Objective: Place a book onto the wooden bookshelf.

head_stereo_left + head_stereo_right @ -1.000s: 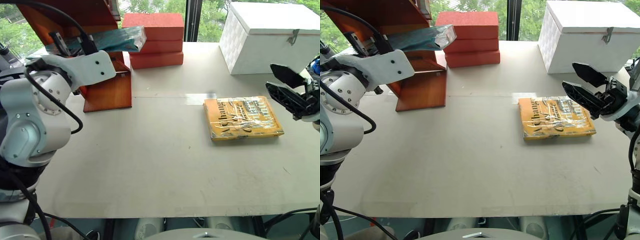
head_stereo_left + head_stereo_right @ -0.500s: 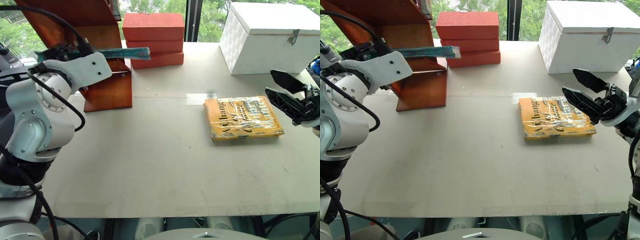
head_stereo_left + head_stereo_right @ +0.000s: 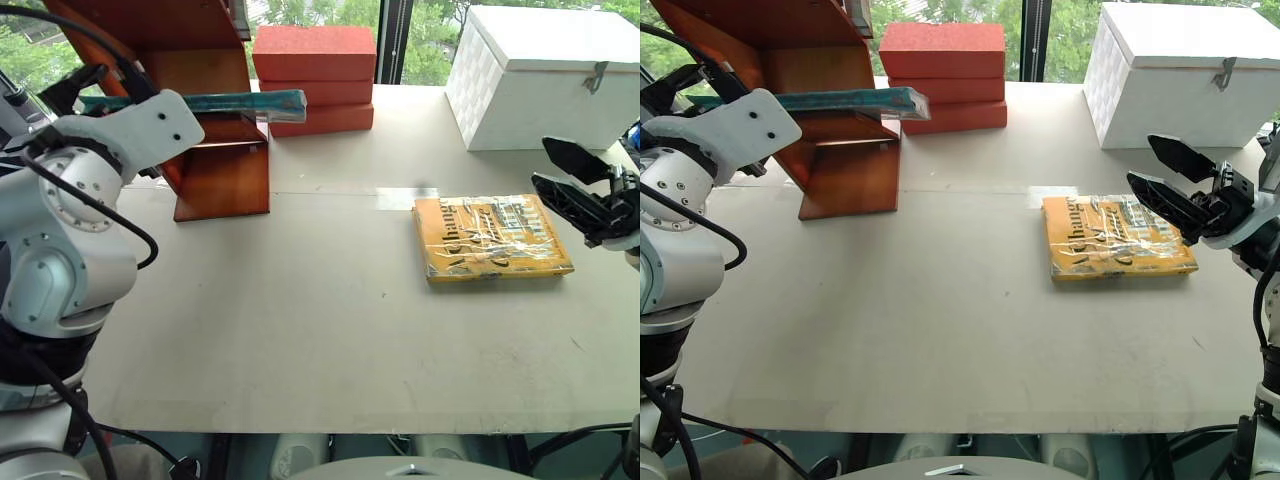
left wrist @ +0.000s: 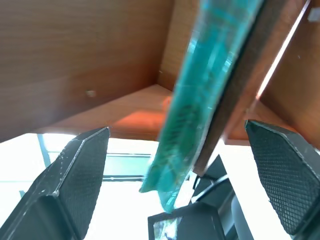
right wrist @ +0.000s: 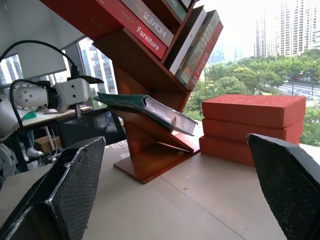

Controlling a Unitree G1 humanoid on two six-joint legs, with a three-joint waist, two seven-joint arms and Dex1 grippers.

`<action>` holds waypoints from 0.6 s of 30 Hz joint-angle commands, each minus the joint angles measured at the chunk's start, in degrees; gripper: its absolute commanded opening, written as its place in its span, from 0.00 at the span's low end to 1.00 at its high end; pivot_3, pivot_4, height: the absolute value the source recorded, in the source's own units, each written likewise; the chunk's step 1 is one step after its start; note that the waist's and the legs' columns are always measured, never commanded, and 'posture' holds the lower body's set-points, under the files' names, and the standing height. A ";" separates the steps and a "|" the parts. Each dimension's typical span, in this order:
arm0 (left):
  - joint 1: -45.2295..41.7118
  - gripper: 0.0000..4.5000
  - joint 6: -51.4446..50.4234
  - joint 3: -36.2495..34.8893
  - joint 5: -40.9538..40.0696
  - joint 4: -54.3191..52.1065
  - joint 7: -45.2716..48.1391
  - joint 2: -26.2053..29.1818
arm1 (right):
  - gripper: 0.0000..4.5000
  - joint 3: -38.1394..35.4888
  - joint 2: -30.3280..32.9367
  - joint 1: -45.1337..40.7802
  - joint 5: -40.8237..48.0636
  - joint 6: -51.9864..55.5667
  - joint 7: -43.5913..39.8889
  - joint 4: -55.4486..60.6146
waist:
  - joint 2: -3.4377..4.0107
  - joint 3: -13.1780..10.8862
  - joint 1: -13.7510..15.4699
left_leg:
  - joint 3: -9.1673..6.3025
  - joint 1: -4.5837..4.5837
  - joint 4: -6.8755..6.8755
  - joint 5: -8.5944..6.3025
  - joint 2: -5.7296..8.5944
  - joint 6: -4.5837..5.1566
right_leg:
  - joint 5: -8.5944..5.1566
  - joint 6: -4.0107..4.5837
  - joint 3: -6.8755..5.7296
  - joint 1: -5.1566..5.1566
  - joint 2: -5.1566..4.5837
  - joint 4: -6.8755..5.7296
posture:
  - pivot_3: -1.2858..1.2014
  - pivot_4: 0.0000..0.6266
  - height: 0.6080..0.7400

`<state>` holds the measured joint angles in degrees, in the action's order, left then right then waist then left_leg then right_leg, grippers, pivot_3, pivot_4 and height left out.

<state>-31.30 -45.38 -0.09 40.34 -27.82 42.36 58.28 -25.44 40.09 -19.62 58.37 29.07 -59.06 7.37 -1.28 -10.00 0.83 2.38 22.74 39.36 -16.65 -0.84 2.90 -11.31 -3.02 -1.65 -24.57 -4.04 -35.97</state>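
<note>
The teal book [image 3: 232, 101] in shiny wrap lies about level across the wooden bookshelf [image 3: 222, 182], its right end jutting past the shelf toward the red blocks. In the right wrist view the book [image 5: 146, 108] sits above the shelf's lower board [image 5: 150, 167]. My left gripper [image 3: 98, 92] is open at the book's left end, and its fingers [image 4: 82, 165] stand wide on either side of the book [image 4: 200, 95] without touching it. My right gripper [image 3: 1146, 161] hangs open and empty over the table's right side.
A smaller orange-yellow book [image 3: 492, 238] lies flat on the table just left of the right gripper. A stack of red-orange blocks [image 3: 315, 78] stands behind the shelf's right side, and a white box [image 3: 545, 75] sits at the back right. Several books [image 5: 167, 27] fill the upper slanted shelves.
The left gripper opened and let go of the book, then drew back a little to the left. The book went from tilted to level on the shelf. The right arm kept still.
</note>
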 commanded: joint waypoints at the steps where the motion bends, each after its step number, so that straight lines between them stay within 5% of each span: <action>1: -0.65 0.99 -1.33 -3.36 -0.80 -4.30 0.12 -1.24 | 1.00 -1.27 0.33 -1.26 0.06 -1.08 -1.15 -0.07 | 0.00 0.00 0.00 | 0.00 0.00 0.00 0.00 0.00 0.00 | 0.00 0.00 0.00 0.00 0.00 0.00 | 0.52 0.24 1.00; 11: 0.61 0.99 -0.95 -11.28 -19.65 -12.19 -0.45 -19.66 | 1.00 -2.46 1.37 1.80 0.21 -0.11 -2.72 -0.22 | -0.02 0.05 0.01 | -0.05 -0.01 0.15 0.02 -0.04 -0.03 | 0.01 0.01 -0.01 0.01 -0.02 -0.19 | 0.52 0.24 1.00; 18: 16.34 0.99 -6.96 -16.61 -43.76 -19.94 6.28 -35.04 | 1.00 -2.58 -0.28 12.18 -10.80 -7.61 1.22 0.22 | 0.04 0.15 -0.20 | 0.08 -0.10 0.17 0.10 -0.06 -0.17 | 0.01 0.01 0.13 0.02 -0.05 -0.24 | 0.52 0.24 1.00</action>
<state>-16.64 -50.61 -15.33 1.72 -44.37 47.75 24.64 -26.06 40.28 -8.92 50.23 24.40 -59.48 6.15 -1.23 -9.85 0.63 2.49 22.62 39.55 -16.55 -0.91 2.72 -11.30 -3.01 -1.47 -24.55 -4.09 -36.26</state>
